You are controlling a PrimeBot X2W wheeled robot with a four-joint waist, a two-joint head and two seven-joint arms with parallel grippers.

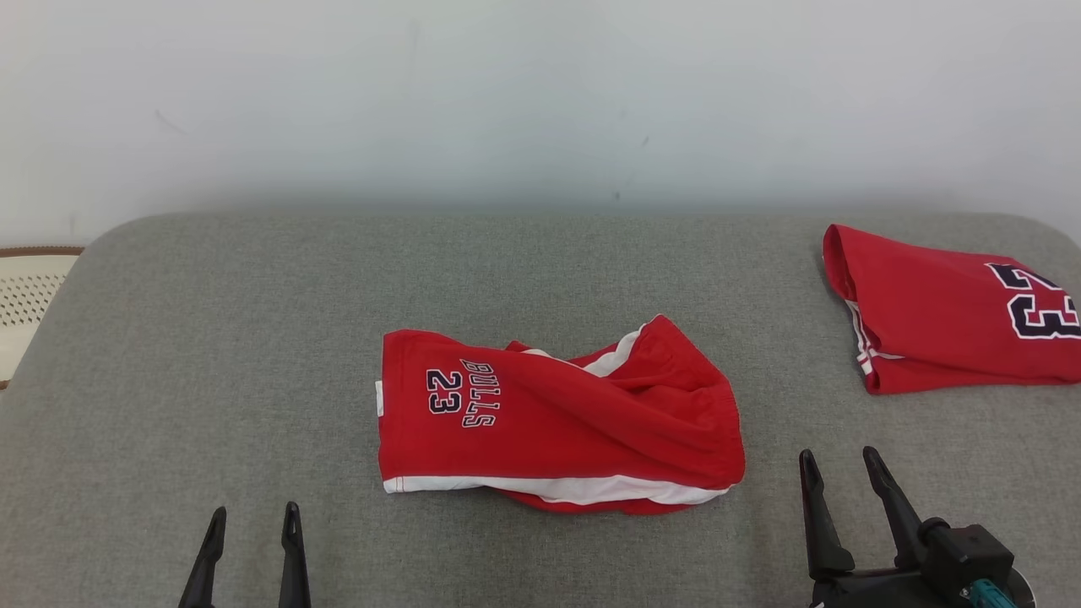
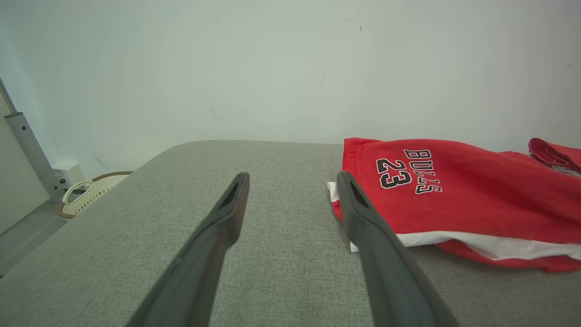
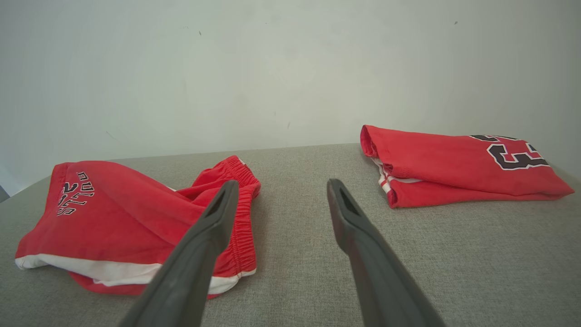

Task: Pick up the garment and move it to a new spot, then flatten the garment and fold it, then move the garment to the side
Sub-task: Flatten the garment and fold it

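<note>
- The left gripper point(image 1: 255, 510) rises from the lower left of the head view. Its two dark fingers are spread apart with nothing between them, over the grey padded surface point(image 1: 211, 338).
- The right gripper point(image 1: 838, 456) stands at the lower right, its fingers likewise parted and empty.
- The garment point(image 1: 574, 422), red shorts with white trim and "BULLS 23" printed on one leg, lies rumpled in the middle of the surface. It is between the two grippers and a little farther from the robot than either.
- Its printed leg end points toward the left gripper, which is near but clear of the cloth.
- Its gathered waistband end lies toward the right gripper. That gripper is close beside it, and no finger touches the fabric.
- A folded red jersey point(image 1: 946, 321) with a dark number rests at the surface's far right edge, well apart from the garment.
- A pale perforated basket point(image 1: 25, 295) sits beyond the surface's left edge.
</note>
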